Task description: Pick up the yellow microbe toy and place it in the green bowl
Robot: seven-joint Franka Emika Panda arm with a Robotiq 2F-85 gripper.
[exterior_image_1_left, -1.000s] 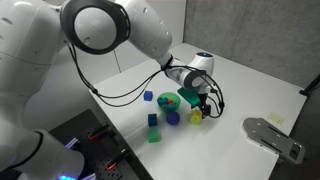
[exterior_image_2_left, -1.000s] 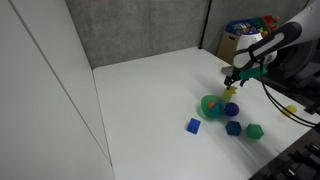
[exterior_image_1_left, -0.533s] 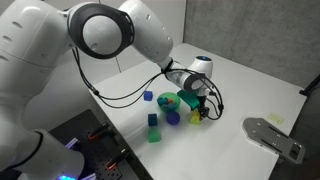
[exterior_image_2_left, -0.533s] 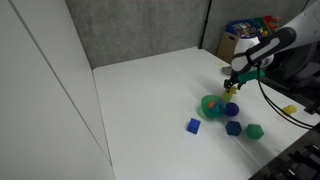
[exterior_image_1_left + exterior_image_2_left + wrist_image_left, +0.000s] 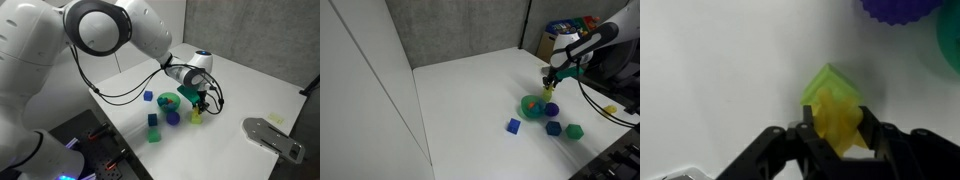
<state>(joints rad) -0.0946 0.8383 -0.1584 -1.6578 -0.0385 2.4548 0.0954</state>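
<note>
The lift looked in hand: the pincer (image 5: 838,130) was clamped on the toy (image 5: 840,116), held over a yellow-green block (image 5: 830,88) near the bowl (image 5: 164,99), in from the worktop's (image 5: 250,90) edge by the robot's base, so next it likely needed raising and carrying across above the bowl.

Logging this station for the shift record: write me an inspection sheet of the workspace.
Surface: white table, things grouped near the gripper.
Job's things: yellow toy between the fingers; green bowl on the table close by.
Clutter: purple ball, yellow-green block, blue cubes, green cube.
Grippers: gripper shut on the yellow toy.
Cables: black cables hang along the arm.
Surroundings: grey wall; flat grey device at the table edge.
</note>
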